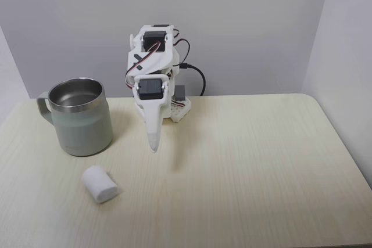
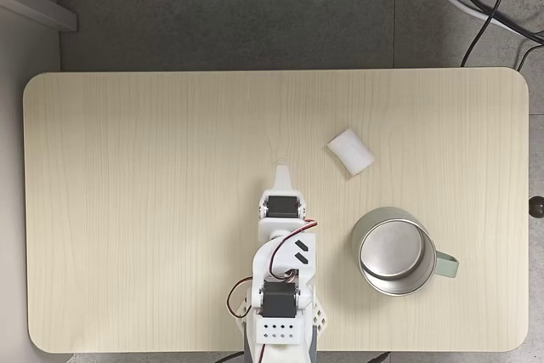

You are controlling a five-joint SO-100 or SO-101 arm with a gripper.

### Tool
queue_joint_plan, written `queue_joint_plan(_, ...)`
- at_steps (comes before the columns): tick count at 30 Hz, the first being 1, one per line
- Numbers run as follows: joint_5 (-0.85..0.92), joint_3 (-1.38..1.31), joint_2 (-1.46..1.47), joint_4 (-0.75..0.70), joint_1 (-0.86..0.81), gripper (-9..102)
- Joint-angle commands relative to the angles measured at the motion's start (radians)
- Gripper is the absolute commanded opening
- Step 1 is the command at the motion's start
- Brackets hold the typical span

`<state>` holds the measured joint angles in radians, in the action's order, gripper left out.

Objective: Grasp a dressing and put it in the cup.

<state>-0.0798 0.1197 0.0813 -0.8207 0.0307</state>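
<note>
The arm point(image 1: 152, 68) sits folded over its base, upper joints stacked tight. The gripper point(image 1: 153, 143) points steeply down, jaws together, tip hanging just above the tabletop point(image 1: 244, 161), holding nothing.

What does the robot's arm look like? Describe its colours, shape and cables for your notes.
The arm is white plastic with black servo blocks set into its joints. Red, black and white wires loop between the segments, and a thicker black cable trails behind the base. The claw is white and tapers to a narrow point.
</note>
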Motion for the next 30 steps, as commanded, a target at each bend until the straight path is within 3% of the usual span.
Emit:
queue_joint_plan(1, -0.005, 0.006, 0.006, 0.009, 0.002, -2)
queue_joint_plan(19, 0.029, 0.098, 0.002, -0.054, 0.021, -2)
queue_joint_plan(21, 0.038, 0.195, -0.084, -0.077, 0.003, -2)
queue_joint_plan(24, 0.034, 0.453, -0.448, -0.094, -0.066, -2)
queue_joint_plan(30, 0.018, 1.051, -0.956, -0.293, -0.265, -2)
